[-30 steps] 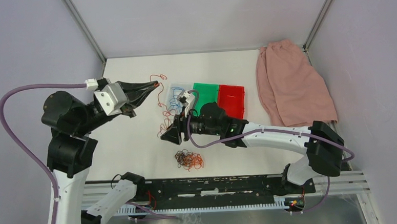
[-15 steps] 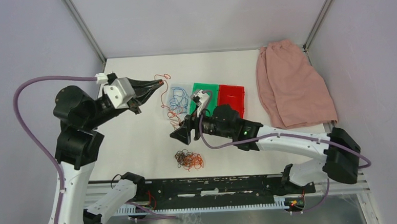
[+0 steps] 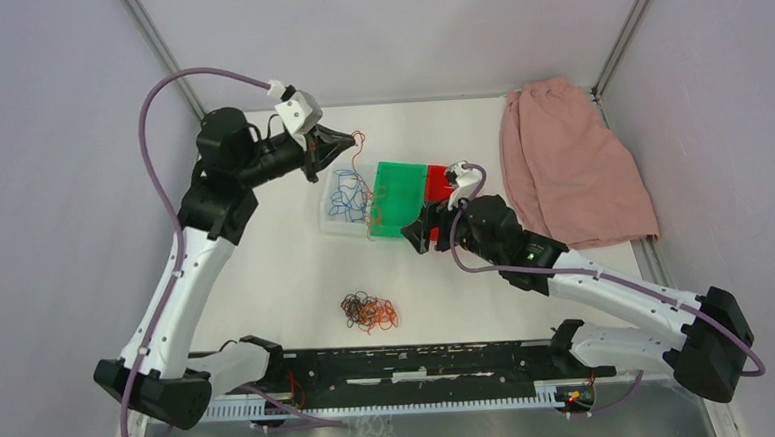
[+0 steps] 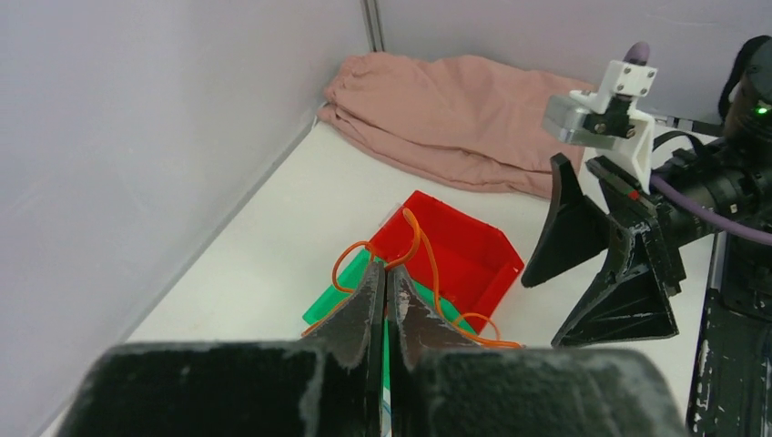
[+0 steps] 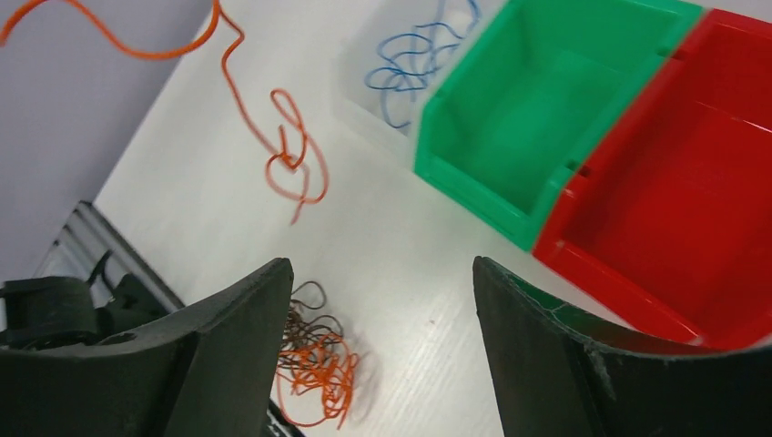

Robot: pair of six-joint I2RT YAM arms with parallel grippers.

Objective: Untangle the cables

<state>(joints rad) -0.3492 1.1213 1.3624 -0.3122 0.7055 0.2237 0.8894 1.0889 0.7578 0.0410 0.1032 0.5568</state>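
A tangle of orange and dark cables [image 3: 370, 311] [image 5: 314, 364] lies on the white table near the front. My left gripper [image 3: 351, 139] [image 4: 386, 269] is raised at the back and shut on one orange cable [image 3: 367, 195] [image 4: 428, 273]. That cable [image 5: 289, 162] hangs down in curls over the bins. Blue cables [image 3: 347, 193] [image 5: 411, 62] lie in the clear bin [image 3: 330, 220]. My right gripper [image 3: 416, 235] [image 5: 382, 309] hovers open and holds nothing, just in front of the green bin [image 3: 402, 183] [image 5: 537, 100], well right of the tangle.
A red bin [image 3: 440, 180] [image 5: 692, 200] [image 4: 455, 250] stands right of the green one, partly hidden by my right arm. A pink cloth [image 3: 571, 164] [image 4: 446, 109] lies at the back right. Grey walls close the left, right and back sides.
My left arm swung down and to the back right, carrying the orange cable over the bins. My right gripper drew back to the right and opened wider.
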